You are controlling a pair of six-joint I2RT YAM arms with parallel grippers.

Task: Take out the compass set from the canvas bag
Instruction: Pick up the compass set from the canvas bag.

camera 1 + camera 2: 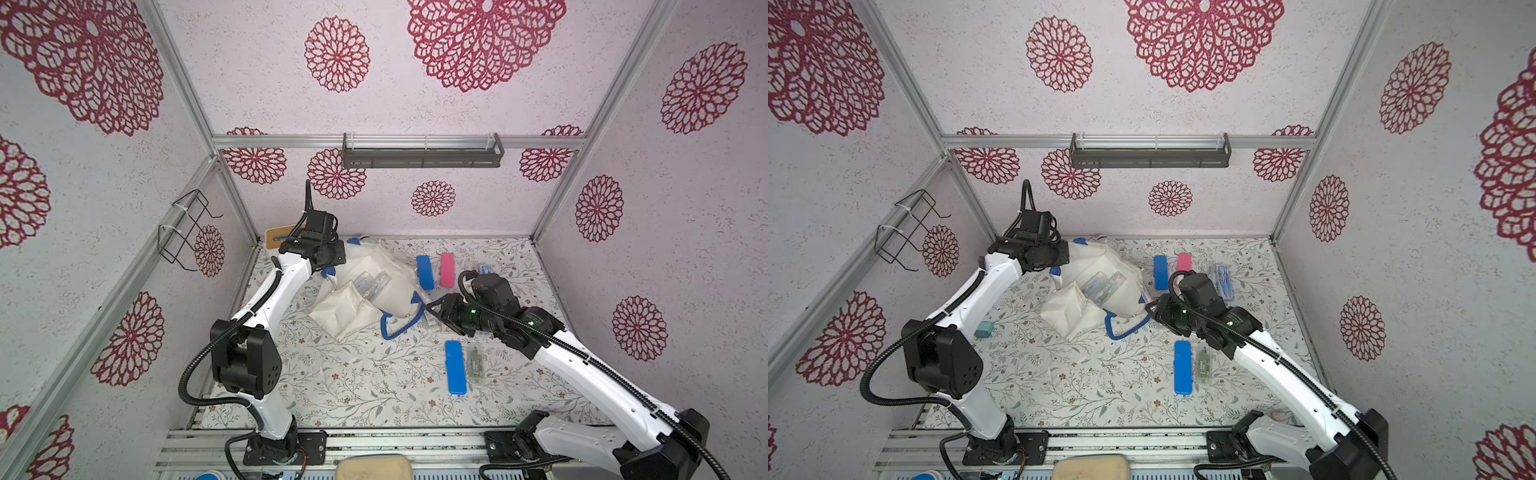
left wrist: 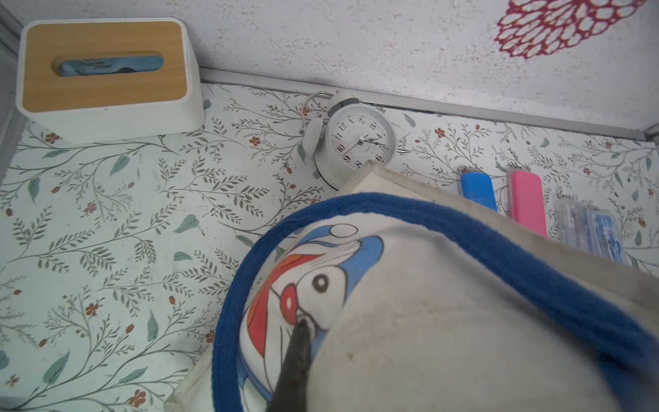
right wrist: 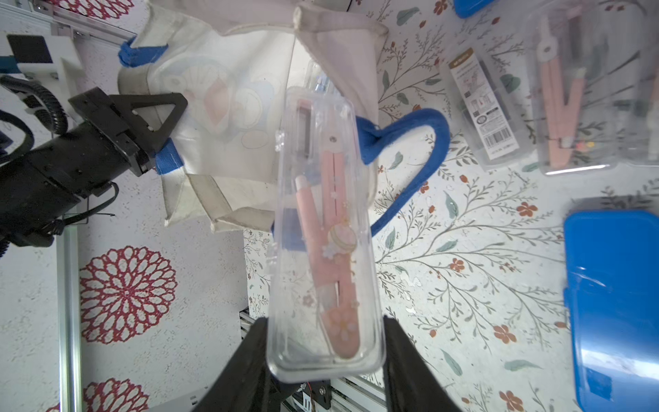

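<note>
Floral mat [image 3: 481, 257] beneath; compass set [image 3: 322, 232] clamped between right jaws.

Walls [image 1: 457, 108] are printed with red rosettes [image 1: 336, 54]; a dark shelf [image 1: 422, 154] is mounted at twelve o'clock, a wire rack [image 1: 185, 232] at nine; the tabletop [image 1: 353, 386] is leaf-patterned.

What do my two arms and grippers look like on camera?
The left arm and right arm have white shells, black joints and black ribbed hoses. The left gripper and right gripper are black. Small green lights glow near the right wrist.
</note>
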